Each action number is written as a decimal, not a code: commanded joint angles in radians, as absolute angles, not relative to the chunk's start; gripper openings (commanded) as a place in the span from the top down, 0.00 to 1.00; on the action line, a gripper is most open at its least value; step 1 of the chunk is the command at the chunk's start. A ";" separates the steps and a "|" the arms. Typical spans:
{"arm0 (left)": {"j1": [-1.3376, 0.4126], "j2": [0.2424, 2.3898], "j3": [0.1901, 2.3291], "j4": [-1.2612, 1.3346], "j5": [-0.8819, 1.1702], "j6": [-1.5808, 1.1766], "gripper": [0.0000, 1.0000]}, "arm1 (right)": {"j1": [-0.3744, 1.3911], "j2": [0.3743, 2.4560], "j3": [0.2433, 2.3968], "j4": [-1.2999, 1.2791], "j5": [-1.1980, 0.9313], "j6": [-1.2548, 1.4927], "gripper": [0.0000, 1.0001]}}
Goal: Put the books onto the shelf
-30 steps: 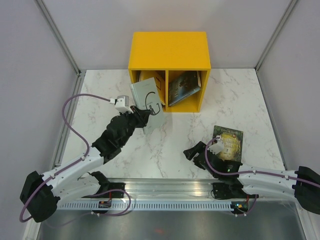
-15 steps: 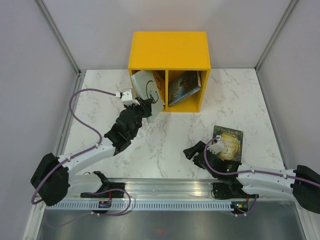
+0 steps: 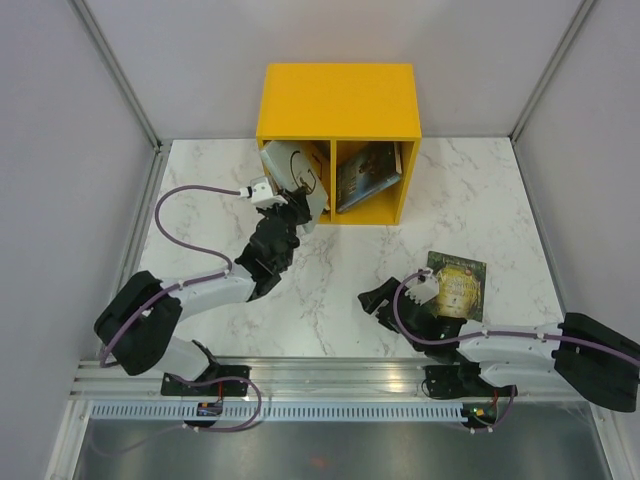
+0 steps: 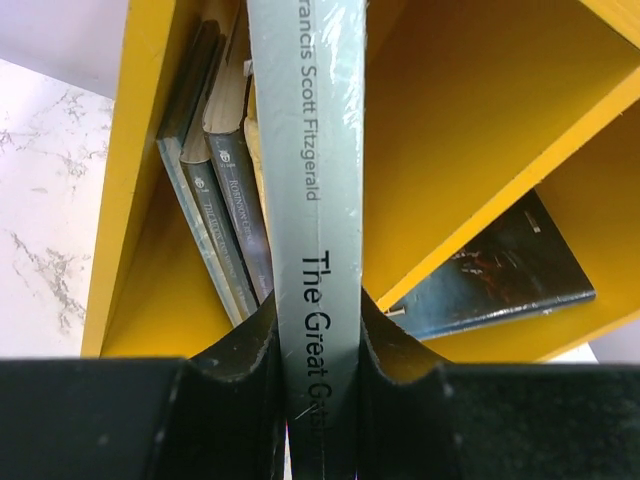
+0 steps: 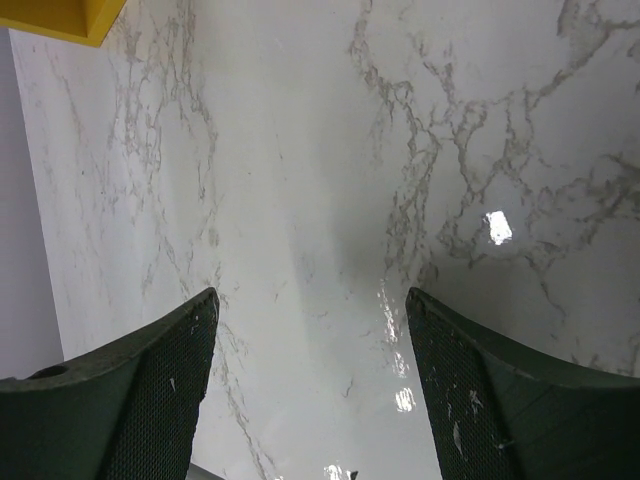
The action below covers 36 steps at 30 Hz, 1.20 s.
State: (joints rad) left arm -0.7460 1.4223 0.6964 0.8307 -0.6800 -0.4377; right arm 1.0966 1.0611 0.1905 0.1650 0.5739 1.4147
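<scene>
The yellow shelf [image 3: 340, 100] stands at the back of the table, its two compartments facing me. My left gripper [image 3: 296, 207] is shut on a light blue book [image 3: 288, 175], held upright, its top edge inside the mouth of the left compartment. In the left wrist view the left gripper [image 4: 320, 325] clamps the grey-blue spine [image 4: 320, 180], with several leaning books [image 4: 225, 200] to its left. A dark book [image 3: 368, 172] leans in the right compartment. Another dark book [image 3: 458, 283] lies flat on the table. Beside it, to the left, my right gripper [image 3: 378, 300] is open over bare marble [image 5: 312, 300].
The shelf's divider [image 4: 470, 230] runs just right of the held book. A corner of the shelf [image 5: 60, 15] shows in the right wrist view. Grey walls close in the white marble table [image 3: 200, 200] at the back and sides.
The left arm has carried the light blue book slightly forward, at the same height, at the mouth of the left compartment. The right gripper has shifted slightly left, still open.
</scene>
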 commanded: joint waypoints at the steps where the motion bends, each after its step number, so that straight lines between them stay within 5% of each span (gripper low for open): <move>1: -0.741 1.449 0.822 1.198 -0.773 -0.359 0.98 | 1.098 1.169 0.149 0.043 0.505 1.387 0.19; 20: -0.744 1.874 0.991 1.485 -0.871 -0.259 0.96 | 1.098 1.364 0.210 0.172 0.466 1.350 0.20; 22: -0.741 1.894 0.986 1.459 -0.871 -0.316 0.89 | 1.098 1.370 0.212 0.176 0.463 1.350 0.19; 26: -0.733 1.899 0.996 1.253 -0.827 -0.432 0.54 | 1.100 1.364 0.198 0.190 0.459 1.358 0.20; 30: -0.724 1.902 1.028 1.074 -0.779 -0.520 0.45 | 1.100 1.335 0.184 0.189 0.456 1.361 0.20; 36: -0.701 1.836 1.028 0.820 -0.706 -0.644 0.14 | 1.100 1.260 0.167 0.158 0.453 1.373 0.21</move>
State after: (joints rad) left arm -0.7258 1.8503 0.9890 1.0283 -0.7784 -0.5068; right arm 1.0966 1.2568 0.2298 0.4023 0.5076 1.3876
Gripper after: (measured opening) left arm 0.788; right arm 0.793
